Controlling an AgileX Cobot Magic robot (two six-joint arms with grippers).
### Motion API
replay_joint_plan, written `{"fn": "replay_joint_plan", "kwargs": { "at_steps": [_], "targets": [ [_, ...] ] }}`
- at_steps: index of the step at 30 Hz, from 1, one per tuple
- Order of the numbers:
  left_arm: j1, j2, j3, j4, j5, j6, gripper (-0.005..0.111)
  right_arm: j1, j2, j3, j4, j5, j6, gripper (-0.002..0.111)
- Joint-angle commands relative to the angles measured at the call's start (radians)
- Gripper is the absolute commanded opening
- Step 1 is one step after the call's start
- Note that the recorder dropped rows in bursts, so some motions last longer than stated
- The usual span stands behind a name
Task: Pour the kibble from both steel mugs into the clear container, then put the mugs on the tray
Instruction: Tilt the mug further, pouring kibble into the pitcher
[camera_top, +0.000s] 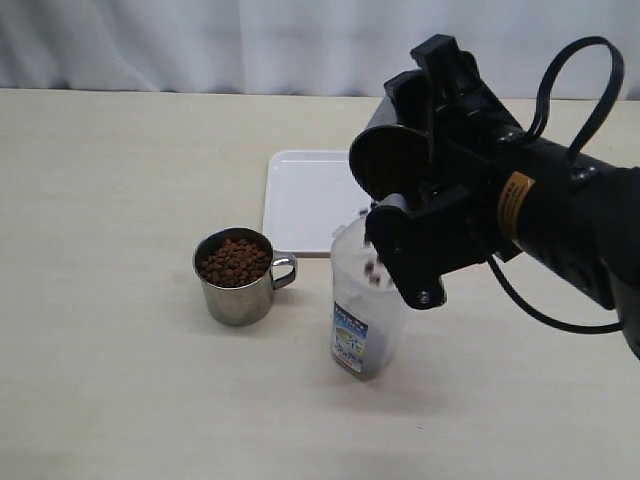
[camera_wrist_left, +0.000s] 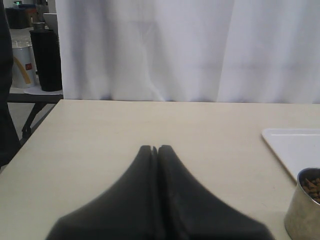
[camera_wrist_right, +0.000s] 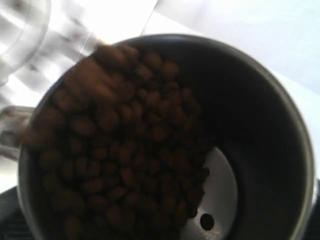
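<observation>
Kibble (camera_wrist_right: 120, 150) tumbled from a steel mug (camera_top: 382, 160), clamped at a tilt in the right gripper (camera_top: 408, 170), into the clear jug (camera_top: 362, 320) at frame centre. Left gripper (camera_wrist_left: 155, 149) sat closed, empty. A hasty tip could scatter pellets past the narrow mouth. The jug's blue label (camera_top: 350, 335) was unreadable.

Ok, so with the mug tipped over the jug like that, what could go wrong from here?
The kibble is bunched at the rim of the tilted mug. The clear container has a narrow mouth, so pellets may scatter onto the table. Nothing steadies the container: the left gripper is shut, away from it, and the right gripper hangs close to its rim, so a nudge could tip it.
</observation>
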Motion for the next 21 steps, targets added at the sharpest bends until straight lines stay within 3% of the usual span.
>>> {"fn": "replay_joint_plan", "kwargs": {
  "at_steps": [1,21],
  "targets": [
    [-0.006,-0.003,0.002,-0.003,-0.012,0.005,0.0,0.004,-0.002,-0.011,-0.022,0.011,-0.013,0.004],
    [-0.006,-0.003,0.002,-0.003,-0.012,0.005,0.0,0.004,-0.002,-0.011,-0.022,0.003,-0.064,0.004]
  ]
}}
